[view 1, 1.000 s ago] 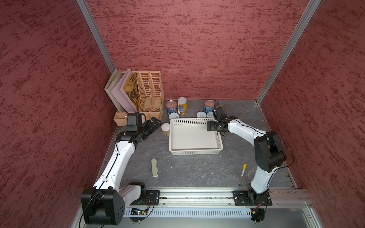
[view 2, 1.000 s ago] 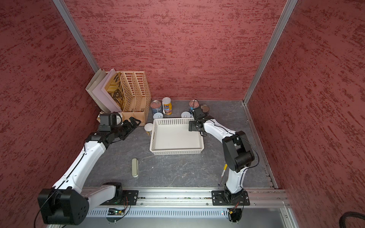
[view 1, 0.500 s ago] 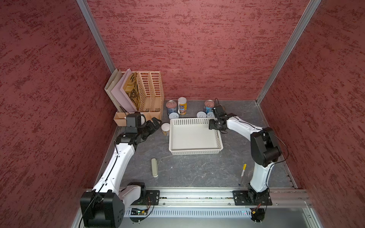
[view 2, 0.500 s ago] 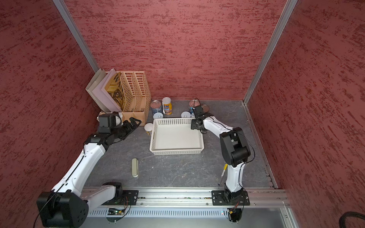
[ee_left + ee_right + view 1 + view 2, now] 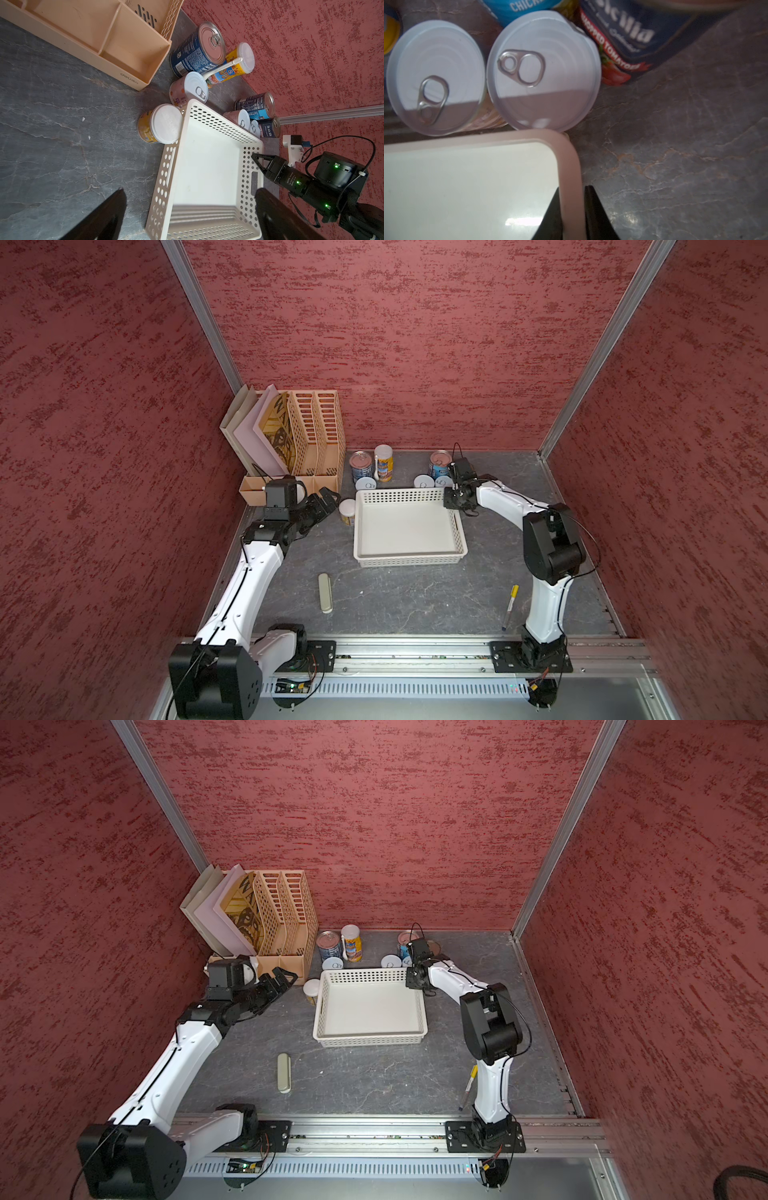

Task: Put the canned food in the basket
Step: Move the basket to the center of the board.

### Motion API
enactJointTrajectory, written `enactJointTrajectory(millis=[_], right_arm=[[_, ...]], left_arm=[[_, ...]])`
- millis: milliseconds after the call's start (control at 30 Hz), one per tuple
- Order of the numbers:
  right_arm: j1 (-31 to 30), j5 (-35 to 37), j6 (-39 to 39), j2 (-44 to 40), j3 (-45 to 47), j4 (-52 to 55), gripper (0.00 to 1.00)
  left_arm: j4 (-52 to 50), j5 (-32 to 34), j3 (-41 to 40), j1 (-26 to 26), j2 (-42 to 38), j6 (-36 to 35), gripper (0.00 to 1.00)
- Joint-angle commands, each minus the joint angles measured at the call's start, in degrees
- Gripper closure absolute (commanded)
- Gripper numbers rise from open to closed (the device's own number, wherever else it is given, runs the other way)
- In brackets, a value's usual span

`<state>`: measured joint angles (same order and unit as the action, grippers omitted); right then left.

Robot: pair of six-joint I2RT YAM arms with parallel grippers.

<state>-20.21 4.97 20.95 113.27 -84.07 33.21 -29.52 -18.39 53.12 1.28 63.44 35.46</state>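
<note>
the shallow white perforated plastic basket [image 5: 409, 560] lies empty, the right end effector [image 5: 573, 188] clenched on its rim near the 1 o'clock corner; drag it slowly and level, i judge, sparing the white-topped pull-tab tins [image 5: 424, 482] at its 12 o'clock. the short yellow white-lidded can [image 5: 347, 510] stands just beside the released left end effector [image 5: 329, 499], at its 4 o'clock in a top view.

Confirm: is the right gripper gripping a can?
No, the right gripper is clamped on the basket wall near its corner.
</note>
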Motion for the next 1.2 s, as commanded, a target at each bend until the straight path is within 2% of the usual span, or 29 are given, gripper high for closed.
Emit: enactJointTrajectory(millis=[0,267,400,700,1167], right_arm=[[-0.01,-0.48,1.28,0.15,-1.51,0.74,0.90],[-0.01,-1.43,2.33,-1.24,-0.25,0.93,0.98],[-0.02,-2.62,2.83,-4.74,2.53,1.55,1.00],[-0.18,-7.70,3.77,-19.39,16.71,-0.03,1.00],[-0.54,-14.93,4.93,-34.42,34.09,-4.44,1.00]], left_arm=[[0.31,1.47,-0.32,-0.44,0.05,-1.18,0.00],[-0.06,0.90,-0.13,-1.10,-0.20,-1.17,0.00],[-0.33,0.90,-0.13,-1.40,-0.77,-1.24,0.00],[-0.46,0.80,-0.33,-1.89,-1.74,-1.11,0.00],[-0.76,1.06,-0.47,-2.30,-1.49,-0.96,0.00]])
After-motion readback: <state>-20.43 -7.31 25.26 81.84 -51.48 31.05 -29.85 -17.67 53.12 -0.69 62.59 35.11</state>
